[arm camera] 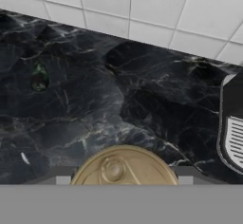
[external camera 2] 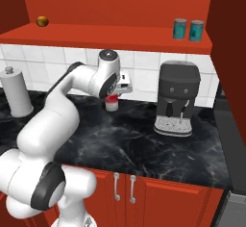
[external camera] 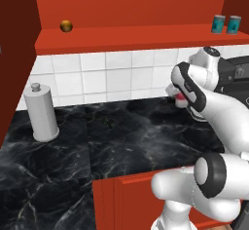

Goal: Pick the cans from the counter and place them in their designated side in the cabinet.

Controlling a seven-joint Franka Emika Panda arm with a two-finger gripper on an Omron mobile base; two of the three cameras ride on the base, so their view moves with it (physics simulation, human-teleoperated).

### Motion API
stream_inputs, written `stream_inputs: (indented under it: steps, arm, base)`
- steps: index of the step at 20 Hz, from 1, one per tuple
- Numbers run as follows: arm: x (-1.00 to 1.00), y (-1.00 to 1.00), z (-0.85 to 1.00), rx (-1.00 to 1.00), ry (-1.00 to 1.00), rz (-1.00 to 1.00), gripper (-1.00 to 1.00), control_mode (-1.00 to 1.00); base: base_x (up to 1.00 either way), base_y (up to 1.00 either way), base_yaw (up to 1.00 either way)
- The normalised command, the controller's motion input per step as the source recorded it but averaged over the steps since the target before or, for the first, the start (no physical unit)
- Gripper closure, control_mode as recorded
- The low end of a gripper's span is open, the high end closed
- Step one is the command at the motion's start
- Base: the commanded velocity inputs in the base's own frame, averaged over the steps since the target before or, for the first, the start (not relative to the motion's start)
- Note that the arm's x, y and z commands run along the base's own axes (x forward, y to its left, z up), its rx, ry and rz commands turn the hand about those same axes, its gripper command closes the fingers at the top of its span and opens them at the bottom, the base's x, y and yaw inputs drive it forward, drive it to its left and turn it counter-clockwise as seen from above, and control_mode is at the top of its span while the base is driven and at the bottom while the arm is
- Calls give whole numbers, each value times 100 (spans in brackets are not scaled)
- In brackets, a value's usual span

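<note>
A red-bodied can (external camera 2: 112,103) with a cream-gold top (arm camera: 124,167) sits between my fingers just over the black marble counter (external camera 2: 144,142), near the tiled back wall. My gripper (external camera 2: 112,97) points down and is shut on it; whether the can touches the counter I cannot tell. From the left base view the gripper (external camera: 181,96) and can (external camera: 181,100) are partly hidden by my forearm. Two teal cans (external camera 2: 180,29) (external camera 2: 196,30) stand on the right end of the red cabinet shelf (external camera 2: 120,34), also visible as cans (external camera: 218,24) (external camera: 234,25) on the shelf (external camera: 131,40).
A golden-brown ball (external camera: 66,26) rests at the shelf's left end. A tall grey cylinder with a knob (external camera: 42,114) stands at the counter's left. A dark coffee machine (external camera 2: 177,98) stands to the right of the gripper. Red cabinet side walls flank the shelf.
</note>
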Motion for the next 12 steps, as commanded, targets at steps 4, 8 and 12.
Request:
stream_inputs:
  steps: [4, 8, 12]
  arm:
    - [-12, -4, 35, 0, -1, 2, 100, -100]
    - [-15, -4, 34, 0, -2, 2, 100, -100]
    - [-14, -7, 38, 0, -2, 2, 100, -100]
  base:
    - [0, 0, 0]
    - [0, 0, 0]
    - [0, 0, 0]
